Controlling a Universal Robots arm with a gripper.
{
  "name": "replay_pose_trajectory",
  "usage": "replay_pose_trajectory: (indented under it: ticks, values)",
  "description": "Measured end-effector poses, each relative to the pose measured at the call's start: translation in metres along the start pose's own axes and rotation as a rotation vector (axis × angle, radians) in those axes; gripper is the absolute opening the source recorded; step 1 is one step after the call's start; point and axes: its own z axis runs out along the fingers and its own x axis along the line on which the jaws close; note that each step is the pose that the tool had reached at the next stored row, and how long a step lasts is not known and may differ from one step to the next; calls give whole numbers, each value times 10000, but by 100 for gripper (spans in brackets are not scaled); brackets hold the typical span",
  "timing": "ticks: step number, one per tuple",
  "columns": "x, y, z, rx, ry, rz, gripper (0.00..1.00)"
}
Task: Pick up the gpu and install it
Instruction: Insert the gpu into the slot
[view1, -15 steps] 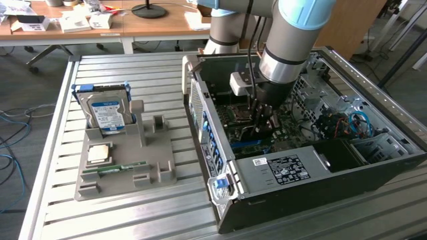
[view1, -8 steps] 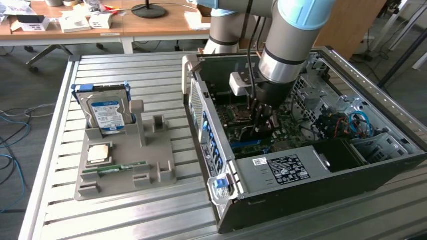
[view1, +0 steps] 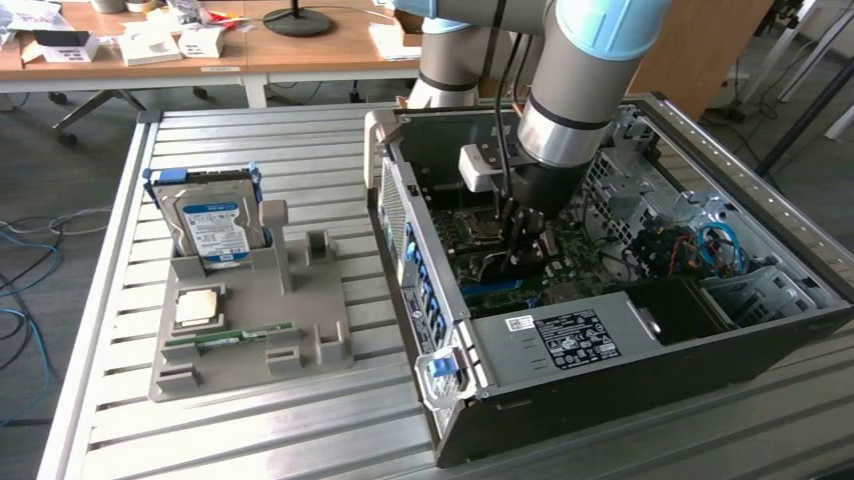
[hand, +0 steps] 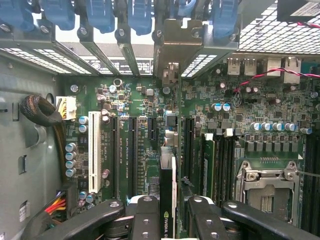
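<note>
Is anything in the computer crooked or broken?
Nothing looks broken or crooked. The gripper holds the gpu on edge, straight above the motherboard, lined up with the long slots inside the open computer case. On the grey tray outside, the hard drive stands upright in its holder.

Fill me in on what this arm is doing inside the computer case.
The arm's gripper is down inside the open computer case, shut on the gpu, which it holds edge-on just above the motherboard among the expansion slots. The card's metal bracket lines up with the rear slot openings. Beside the case, the gray holder tray carries the hard drive and a memory stick.
</note>
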Motion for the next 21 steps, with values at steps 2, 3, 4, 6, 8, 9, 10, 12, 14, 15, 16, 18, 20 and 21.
replay_pose_trajectory:
  ticks: [2, 3, 4, 6, 8, 9, 10, 12, 14, 15, 16, 18, 20, 21]
  values:
    - [0, 1, 0, 0, 0, 0, 27]
    - [0, 3, 0, 1, 0, 1, 27]
    - [0, 4, 1, 1, -1, 0, 27]
    - [0, 6, 1, 3, -2, 0, 27]
    - [0, 8, 0, 3, -1, -1, 27]
    - [0, 9, 0, 3, 0, -1, 27]
    - [0, 9, 0, 3, 0, 0, 27]
    - [0, 10, 1, 1, 2, 0, 27]
    - [1, 10, 4, 1, 4, 0, 27]
    - [1, 10, 7, 1, 2, 0, 27]
    - [0, 9, 10, 2, 2, 0, 27]
    - [1, 9, 11, 3, 1, 0, 27]
    - [1, 9, 11, 2, 1, 0, 27]
    - [1, 9, 11, 3, 1, 0, 27]
